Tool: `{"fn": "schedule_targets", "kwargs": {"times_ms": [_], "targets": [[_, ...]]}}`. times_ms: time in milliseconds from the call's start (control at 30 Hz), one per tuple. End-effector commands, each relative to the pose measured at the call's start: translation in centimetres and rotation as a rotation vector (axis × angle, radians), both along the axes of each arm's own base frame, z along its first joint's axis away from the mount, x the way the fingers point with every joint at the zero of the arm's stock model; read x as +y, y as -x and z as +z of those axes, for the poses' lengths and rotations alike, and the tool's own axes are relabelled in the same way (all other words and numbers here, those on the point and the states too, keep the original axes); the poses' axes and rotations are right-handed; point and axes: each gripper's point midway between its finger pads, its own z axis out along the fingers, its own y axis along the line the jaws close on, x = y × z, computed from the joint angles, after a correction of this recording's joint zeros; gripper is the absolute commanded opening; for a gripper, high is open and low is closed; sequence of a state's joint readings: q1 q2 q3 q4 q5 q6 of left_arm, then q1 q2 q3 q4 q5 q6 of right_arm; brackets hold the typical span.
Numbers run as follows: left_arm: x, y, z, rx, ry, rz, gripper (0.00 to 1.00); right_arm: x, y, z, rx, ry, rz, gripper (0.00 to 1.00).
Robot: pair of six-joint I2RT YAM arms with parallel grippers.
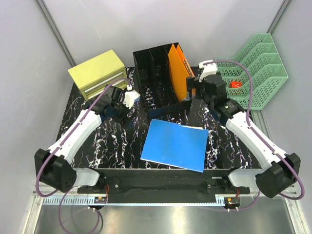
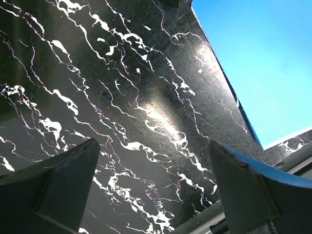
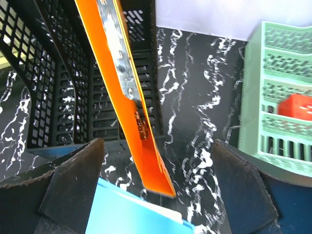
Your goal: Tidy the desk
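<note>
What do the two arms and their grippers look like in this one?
The left arm and right arm have white shells with black joints and bases. A purple cable loops along each. The left gripper and right gripper carry dark, wedge-shaped fingers.

Orange folder [image 3: 122,83] between right fingers [image 3: 68,190]

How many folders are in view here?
2: an orange folder standing in the black file holder, a blue folder flat on the desk before it. The holder could hide more.
</note>
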State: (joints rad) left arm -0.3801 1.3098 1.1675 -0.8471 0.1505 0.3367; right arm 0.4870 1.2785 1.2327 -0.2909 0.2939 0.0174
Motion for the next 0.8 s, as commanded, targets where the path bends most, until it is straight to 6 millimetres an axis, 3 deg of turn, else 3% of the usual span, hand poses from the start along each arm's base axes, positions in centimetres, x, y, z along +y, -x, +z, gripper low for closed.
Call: {"fn": "schedule_targets", "kwargs": {"times_ms": [0,133,267,300,367,400,533,667,733,767], "targets": [[-0.3,-0.5,0.8,-0.034,0.029,0.001,0.99,1.4,-1.1,-0.4,-0.08,-0.084,0.038,1.0],[-0.2,-0.5,1.0,-0.046,0.025,0.003,0.99,2.5,-1.7,-2.4,-0.046,-0.106,0.06,0.97],[-0.1,-0.5,1.2,-0.054,0.021,0.002,0.99,3.2,-2.3,-3.8,-0.046,-0.139,0.069,0.8],[-0.1,-0.5,1.1,-0.053,0.022,0.003,0.99,3.3,-2.4,-3.9,-0.055,-0.145,0.071,0.64],[0.0,-0.5,1.2,-0.052,0.021,0.005,0.99,3.4,-2.8,-3.4,-0.093,-0.168,0.064,0.49],[-0.1,-0.4,1.1,-0.049,0.021,0.005,0.99,3.4,-2.9,-3.1,-0.107,-0.176,0.06,0.34],[0.1,-0.3,1.2,-0.055,0.016,0.007,0.99,3.4,-3.5,-2.1,-0.107,-0.189,0.035,0.0],[0.2,-0.2,1.0,-0.054,0.01,0.007,0.99,3.4,-3.6,-0.3,-0.093,-0.202,0.021,0.0],[0.2,-0.2,0.9,-0.051,0.01,0.005,0.99,3.2,-3.2,-1.1,-0.023,-0.173,0.019,0.0],[0.3,-0.2,1.0,-0.053,0.01,0.006,0.99,3.4,-3.6,-0.4,-0.012,-0.176,0.015,0.0]]}}
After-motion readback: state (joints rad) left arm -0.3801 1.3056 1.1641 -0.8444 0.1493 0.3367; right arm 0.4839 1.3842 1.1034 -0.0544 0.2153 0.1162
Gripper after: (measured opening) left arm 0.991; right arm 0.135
